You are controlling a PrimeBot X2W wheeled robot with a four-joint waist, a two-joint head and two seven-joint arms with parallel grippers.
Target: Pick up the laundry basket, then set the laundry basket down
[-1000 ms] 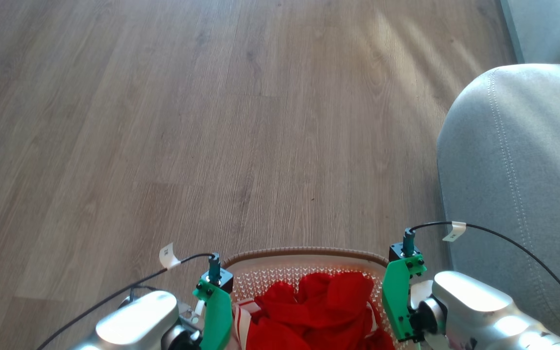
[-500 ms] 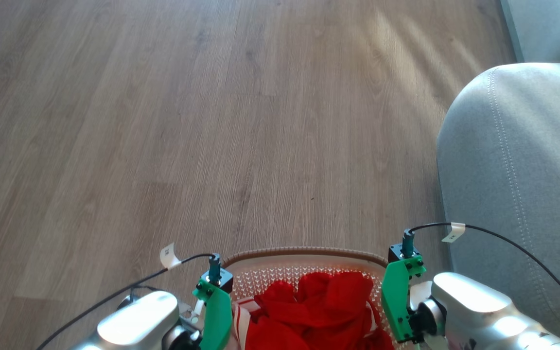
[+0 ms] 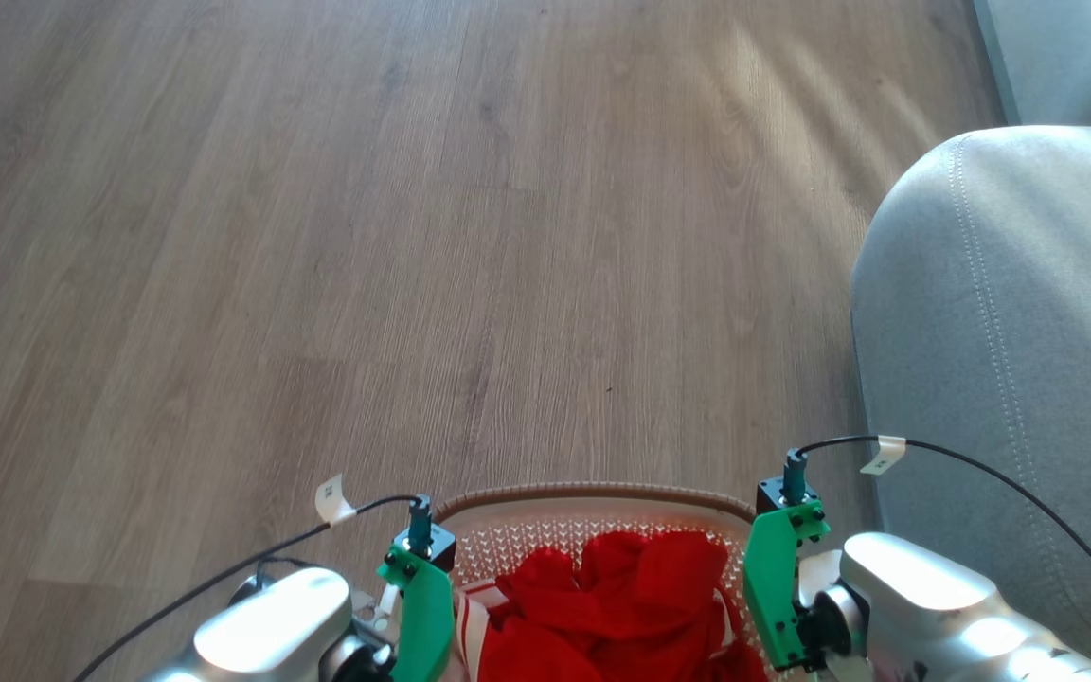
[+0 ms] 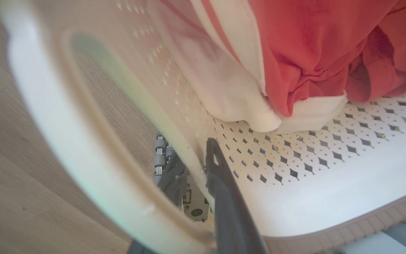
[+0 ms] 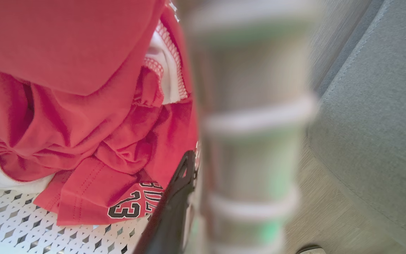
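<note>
The laundry basket (image 3: pixel 593 496), white and perforated with a brown rim, sits at the bottom centre of the head view, between my two arms. Red and white clothes (image 3: pixel 621 606) fill it. In the left wrist view my left gripper (image 4: pixel 197 169) is shut on the basket's side wall (image 4: pixel 174 102) just beside the white handle loop (image 4: pixel 65 148), one dark finger (image 4: pixel 224 197) inside and one outside. In the right wrist view my right gripper (image 5: pixel 192 197) clamps the opposite wall (image 5: pixel 252 148). One of its fingers (image 5: pixel 173 211) is inside by the red jersey (image 5: pixel 83 141); the other is hidden behind the wall.
A grey sofa arm (image 3: pixel 1010 360) stands close on the right, next to my right forearm (image 3: pixel 924 606). Wood-look floor (image 3: pixel 413 237) stretches ahead and to the left. Thin black cables (image 3: pixel 981 469) trail from both wrists.
</note>
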